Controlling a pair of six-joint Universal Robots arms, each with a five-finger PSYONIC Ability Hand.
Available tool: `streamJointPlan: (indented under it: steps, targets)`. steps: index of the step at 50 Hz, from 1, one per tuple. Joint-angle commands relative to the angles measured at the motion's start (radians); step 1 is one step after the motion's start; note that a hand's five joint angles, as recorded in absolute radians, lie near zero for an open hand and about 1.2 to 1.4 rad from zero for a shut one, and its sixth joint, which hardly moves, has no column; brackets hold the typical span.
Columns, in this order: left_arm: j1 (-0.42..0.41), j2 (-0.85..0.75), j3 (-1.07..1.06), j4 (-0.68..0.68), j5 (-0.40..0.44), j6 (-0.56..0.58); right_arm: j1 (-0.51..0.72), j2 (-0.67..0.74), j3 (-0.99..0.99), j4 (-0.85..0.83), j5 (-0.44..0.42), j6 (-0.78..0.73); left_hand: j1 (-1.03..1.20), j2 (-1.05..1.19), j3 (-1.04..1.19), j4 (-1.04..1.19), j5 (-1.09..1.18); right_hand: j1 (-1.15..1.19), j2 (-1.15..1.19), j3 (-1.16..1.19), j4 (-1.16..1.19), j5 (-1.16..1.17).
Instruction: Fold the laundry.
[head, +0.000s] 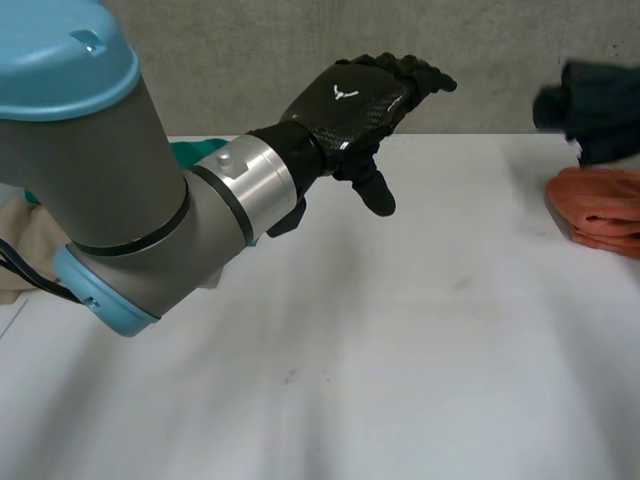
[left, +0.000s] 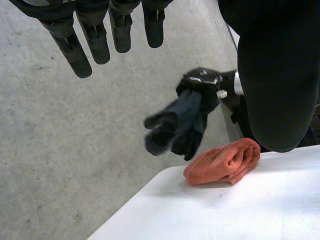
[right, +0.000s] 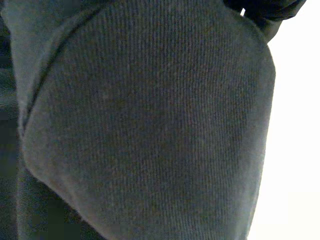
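Observation:
My left hand (head: 355, 95) hovers open above the back of the white table (head: 400, 350), fingers (left: 95, 40) straight and thumb spread, holding nothing. Off the table's far right corner, my right hand (left: 201, 81) is shut on a dark blue-grey ribbed cloth (left: 175, 127), which hangs bunched from it in the air. That cloth (head: 595, 105) sits just above a folded orange cloth (head: 600, 205) lying at the table's right edge. In the right wrist view the dark cloth (right: 150, 125) drapes right under the palm. The orange cloth (left: 222, 162) lies just below the hanging one.
A green cloth (head: 195, 152) peeks out behind my left arm at the back left, and a beige cloth (head: 25, 245) lies at the left edge. A grey concrete wall stands behind the table.

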Motion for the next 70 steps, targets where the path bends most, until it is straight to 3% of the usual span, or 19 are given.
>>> streamJointPlan:
  steps: [1, 6, 11, 13, 14, 17, 23, 28, 33, 34, 37, 38, 42, 47, 54, 58, 63, 66, 70]
  targets:
    - [-0.004, -0.029, -0.007, 0.0, 0.001, 0.001, -0.118, 0.229, -0.09, -0.014, -0.12, -0.003, 0.027, 0.015, 0.007, 0.018, -0.002, 0.367, 0.242, 0.233, 0.197, 0.284]
    - [-0.005, -0.03, -0.007, 0.0, -0.001, 0.001, -0.173, 0.296, -0.063, -0.04, -0.31, -0.002, 0.03, 0.018, 0.01, 0.021, 0.001, 0.367, 0.242, 0.233, 0.197, 0.284]
    - [-0.011, -0.03, -0.005, 0.0, 0.001, 0.001, -0.222, 0.277, 0.008, -0.098, -0.342, 0.0, 0.03, 0.018, 0.01, 0.021, 0.001, 0.367, 0.242, 0.233, 0.197, 0.284]
    - [-0.014, -0.029, -0.005, 0.0, 0.001, -0.001, -0.234, 0.231, 0.046, -0.129, -0.333, 0.0, 0.03, 0.018, 0.01, 0.021, 0.001, -0.278, -0.403, -0.412, -0.448, -0.361]
    - [-0.016, -0.029, -0.005, 0.0, 0.001, -0.001, -0.236, 0.218, 0.057, -0.129, -0.329, 0.0, 0.03, 0.018, 0.01, 0.021, 0.001, -0.437, -0.563, -0.572, -0.607, -0.521]
    - [-0.022, -0.027, -0.005, -0.002, 0.001, -0.001, -0.242, 0.152, 0.106, -0.124, -0.287, 0.004, 0.03, 0.018, 0.01, 0.021, 0.001, -0.854, -0.98, -0.989, -1.024, -0.938]
    - [-0.031, -0.021, -0.007, -0.002, 0.001, -0.001, -0.276, -0.002, 0.21, -0.003, -0.237, -0.003, 0.03, 0.018, 0.01, 0.021, 0.001, -0.854, -0.98, -0.989, -1.024, -0.938]
    - [-0.039, 0.008, -0.007, -0.002, 0.001, -0.003, -0.332, -0.153, 0.264, 0.221, -0.204, -0.075, 0.03, 0.018, 0.01, 0.021, 0.001, -0.854, -0.98, -0.989, -1.024, -0.938]
    - [-0.037, 0.043, 0.001, 0.003, 0.001, -0.004, -0.325, -0.269, 0.269, 0.403, -0.03, -0.275, 0.03, 0.018, 0.01, 0.021, 0.001, -0.854, -0.98, -0.989, -1.024, -0.938]
    - [-0.036, 0.051, 0.004, 0.006, -0.001, -0.004, -0.32, -0.317, 0.265, 0.411, 0.039, -0.346, 0.027, 0.015, 0.007, 0.018, -0.002, -0.854, -0.98, -0.989, -1.024, -0.938]
    - [-0.024, 0.089, 0.016, 0.038, -0.008, 0.0, -0.282, -0.366, 0.278, 0.365, 0.107, -0.413, 0.03, 0.018, 0.01, 0.021, 0.001, -0.854, -0.98, -0.989, -1.024, -0.938]
    - [-0.019, 0.1, 0.019, 0.05, -0.016, 0.001, -0.206, -0.394, 0.291, 0.309, 0.118, -0.418, 0.03, 0.018, 0.01, 0.021, 0.001, -0.854, -0.98, -0.989, -1.024, -0.938]
    - [0.033, 0.129, 0.035, 0.095, -0.119, 0.01, -0.008, -0.443, 0.372, 0.114, 0.11, -0.405, 0.025, 0.012, 0.004, 0.015, -0.005, -0.854, -0.98, -0.989, -1.024, -0.938]
    - [0.221, 0.132, 0.026, 0.101, -0.223, 0.051, 0.1, -0.57, 0.578, -0.09, 0.084, -0.411, 0.025, 0.012, 0.004, 0.015, -0.005, -0.854, -0.98, -0.989, -1.024, -0.938]
    - [0.481, -0.031, -0.022, 0.113, -0.214, 0.177, 0.269, -0.622, 0.868, -0.167, -0.034, -0.439, 0.025, 0.012, 0.004, 0.015, -0.005, -0.854, -0.98, -0.989, -1.024, -0.938]
    - [0.556, -0.188, -0.013, 0.156, -0.168, 0.276, 0.312, -0.632, 0.962, -0.164, -0.043, -0.474, 0.027, 0.015, 0.007, 0.018, -0.002, -0.854, -0.98, -0.989, -1.024, -0.938]
    - [0.604, -0.395, 0.048, 0.228, -0.062, 0.385, 0.312, -0.63, 1.035, -0.138, -0.043, -0.533, 0.039, 0.027, 0.019, 0.03, 0.01, -0.854, -0.98, -0.989, -1.024, -0.938]
    - [0.621, -0.473, 0.097, 0.256, -0.05, 0.404, 0.31, -0.627, 1.057, -0.111, -0.045, -0.545, 0.051, 0.038, 0.031, 0.042, 0.022, -0.854, -0.98, -0.989, -1.024, -0.938]
    - [0.625, -0.581, 0.202, 0.278, -0.054, 0.404, 0.307, -0.624, 1.075, -0.089, -0.043, -0.543, 0.384, 0.372, 0.364, 0.375, 0.355, -0.854, -0.98, -0.989, -1.024, -0.938]
